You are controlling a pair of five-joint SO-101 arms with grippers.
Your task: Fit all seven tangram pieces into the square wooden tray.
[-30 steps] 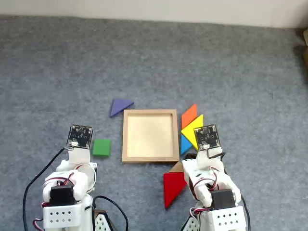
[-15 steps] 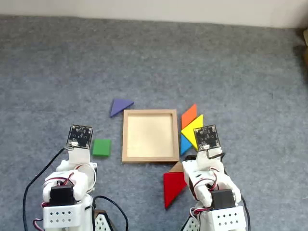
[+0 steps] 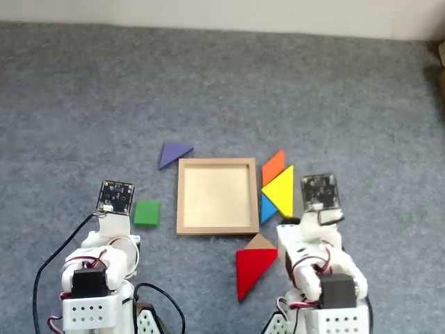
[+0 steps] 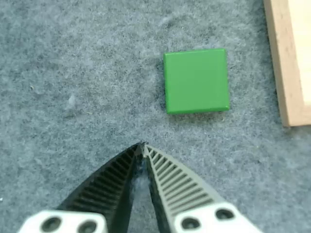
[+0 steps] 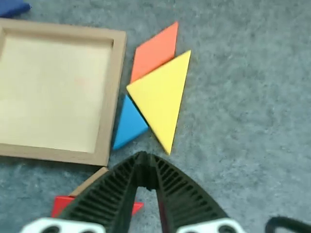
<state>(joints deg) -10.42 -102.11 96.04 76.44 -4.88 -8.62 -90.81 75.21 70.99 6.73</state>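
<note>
The square wooden tray [image 3: 183, 202] lies in the middle of the grey carpet, with nothing in it. Right of it lie an orange parallelogram [image 3: 272, 166], a yellow triangle [image 3: 281, 188] and a small blue triangle [image 3: 267, 208]. A red triangle [image 3: 252, 268] and a brown triangle [image 3: 261, 242] lie below the tray's right corner. A purple triangle [image 3: 172, 154] sits at the tray's upper left, a green square [image 3: 146, 213] to its left. My left gripper [image 4: 141, 147] is shut, just short of the green square [image 4: 196, 80]. My right gripper [image 5: 141, 158] is shut, near the yellow triangle [image 5: 163, 97].
Grey carpet covers the whole surface, with open room above the tray and to both far sides. A pale wall strip [image 3: 222, 14] runs along the far edge. Both arm bases stand at the near edge.
The right arm has swung to the right, uncovering the yellow, blue and brown pieces. The left arm has kept still.
</note>
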